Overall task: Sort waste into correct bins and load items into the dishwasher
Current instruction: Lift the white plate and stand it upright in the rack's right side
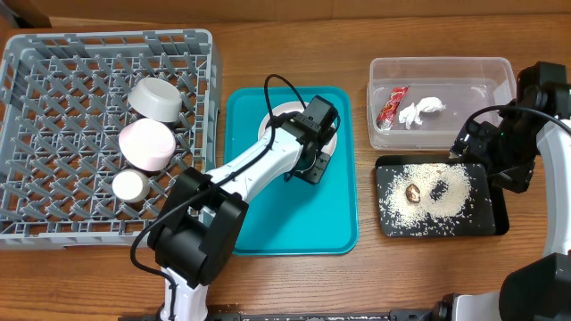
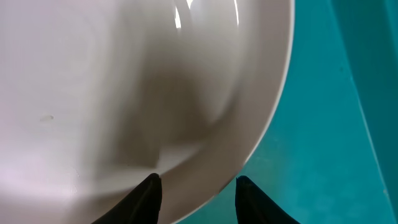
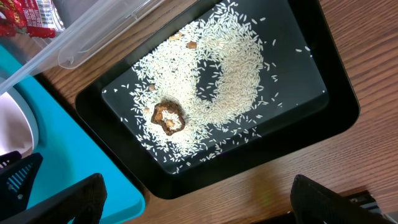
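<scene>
Fingertips [image 2: 147,202] of the left tool [image 2: 198,199] straddle the rim of the white plate [image 2: 112,93] on the teal tray [image 2: 323,124], parted, unclamped. Plate loading seems in hand: next, pinch, shift the plate on the tray, let go.

Surface: wooden table [image 1: 294,276], brown, grain running left to right. Four things lie directly on it.

1. Grey dish rack [image 1: 107,36], large and square, fills the upper left of the frame.
2. Teal tray [image 1: 294,223], centre frame, just right of the rack's lower right corner. A thin strip of wood shows between them.
3. Clear tub [image 1: 442,61], upper right, well apart from the rack, with a narrow gap of wood to the teal tray.
4. Black tray [image 1: 437,233], right of centre, directly below the tub in the frame and just beside it.

Right wrist view: bare wood shows between the black tray's corner and the teal tray's edge, so they are close but not touching.
</scene>
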Tool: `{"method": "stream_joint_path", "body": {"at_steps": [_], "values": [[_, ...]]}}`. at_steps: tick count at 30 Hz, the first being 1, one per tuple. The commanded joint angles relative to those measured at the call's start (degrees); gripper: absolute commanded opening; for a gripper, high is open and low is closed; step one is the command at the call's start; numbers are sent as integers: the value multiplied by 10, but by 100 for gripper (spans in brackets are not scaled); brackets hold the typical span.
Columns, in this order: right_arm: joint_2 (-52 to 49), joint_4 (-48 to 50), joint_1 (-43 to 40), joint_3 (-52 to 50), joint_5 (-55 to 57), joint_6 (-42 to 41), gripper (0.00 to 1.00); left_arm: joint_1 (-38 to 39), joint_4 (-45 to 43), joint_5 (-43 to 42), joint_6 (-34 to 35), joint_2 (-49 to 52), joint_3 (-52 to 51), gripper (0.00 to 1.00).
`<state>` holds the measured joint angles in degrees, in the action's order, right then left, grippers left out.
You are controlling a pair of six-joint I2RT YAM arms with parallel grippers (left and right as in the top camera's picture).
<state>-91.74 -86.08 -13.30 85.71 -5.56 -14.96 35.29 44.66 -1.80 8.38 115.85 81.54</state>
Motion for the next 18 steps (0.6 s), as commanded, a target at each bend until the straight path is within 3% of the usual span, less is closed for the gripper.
{"method": "stream_joint_path", "body": {"at_steps": [1, 5, 10, 18], "values": [[15, 2, 0, 3, -1, 2, 96, 5, -9, -6, -2, 11, -30, 41], [15, 2, 0, 3, -1, 1, 96, 7, -16, -6, -2, 11, -50, 40], [15, 2, 0, 3, -1, 1, 96, 6, -14, -6, 0, 10, -44, 4], [15, -2, 0, 3, -1, 2, 96, -8, 104, 36, 43, 3, 71, 4]]}}
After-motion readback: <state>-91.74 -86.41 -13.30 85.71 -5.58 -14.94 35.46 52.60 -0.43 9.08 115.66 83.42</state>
